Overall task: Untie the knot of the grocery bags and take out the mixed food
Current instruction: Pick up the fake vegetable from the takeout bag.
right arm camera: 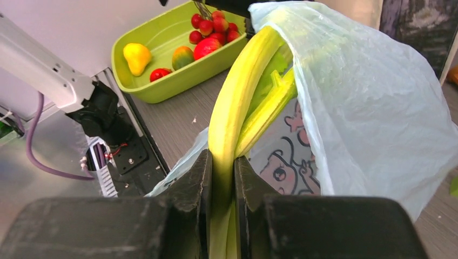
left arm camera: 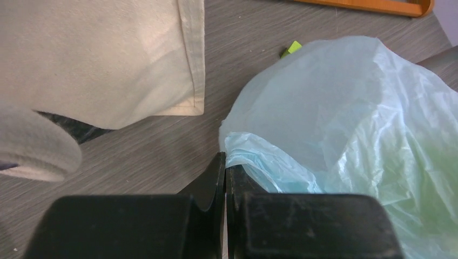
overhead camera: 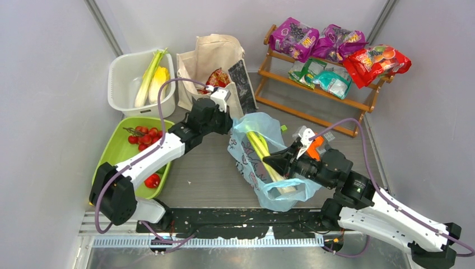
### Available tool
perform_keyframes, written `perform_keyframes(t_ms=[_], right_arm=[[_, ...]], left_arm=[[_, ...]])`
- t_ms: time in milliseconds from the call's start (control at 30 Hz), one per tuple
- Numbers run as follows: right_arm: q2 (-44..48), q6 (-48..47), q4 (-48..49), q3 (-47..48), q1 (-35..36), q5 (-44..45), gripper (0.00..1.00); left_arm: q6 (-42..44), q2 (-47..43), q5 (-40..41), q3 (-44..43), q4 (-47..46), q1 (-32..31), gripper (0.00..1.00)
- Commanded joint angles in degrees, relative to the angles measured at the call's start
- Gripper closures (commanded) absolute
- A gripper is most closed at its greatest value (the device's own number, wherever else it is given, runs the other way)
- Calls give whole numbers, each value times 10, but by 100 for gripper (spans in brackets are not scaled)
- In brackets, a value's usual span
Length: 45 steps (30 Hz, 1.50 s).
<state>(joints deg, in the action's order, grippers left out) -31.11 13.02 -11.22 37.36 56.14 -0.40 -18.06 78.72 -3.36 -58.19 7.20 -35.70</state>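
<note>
The light-blue plastic bag lies open in mid-table, mouth toward the right arm. My left gripper is shut on the bag's far edge. My right gripper is shut on a long green-white stalk that pokes out of the bag's mouth. The cream canvas tote stands behind, with a red snack packet in its mouth. No knot is in view.
A white tub at the back left holds stalks and a yellow vegetable. A green tray on the left holds small fruits. A wooden rack at the back right carries purple, teal and red packets.
</note>
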Motion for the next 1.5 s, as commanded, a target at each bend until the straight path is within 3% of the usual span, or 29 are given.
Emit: perform_keyframes(t_ms=[0,567,1067,1467], right_arm=[[4,-15,23,40,4,-29,95],[-61,-15,-54,10,4,-67,95],[-116,-5,-30,-29,4,-62,95],[-77,-3,-38,11,4,-82,95]], left_arm=[[-25,11,-17,-45,-8,15,100],[-103,10,-77,-78,-60,51,100],[-122,-29,-114,-67,-69,52,100],[-118,14,-138,-85,-61,53,99]])
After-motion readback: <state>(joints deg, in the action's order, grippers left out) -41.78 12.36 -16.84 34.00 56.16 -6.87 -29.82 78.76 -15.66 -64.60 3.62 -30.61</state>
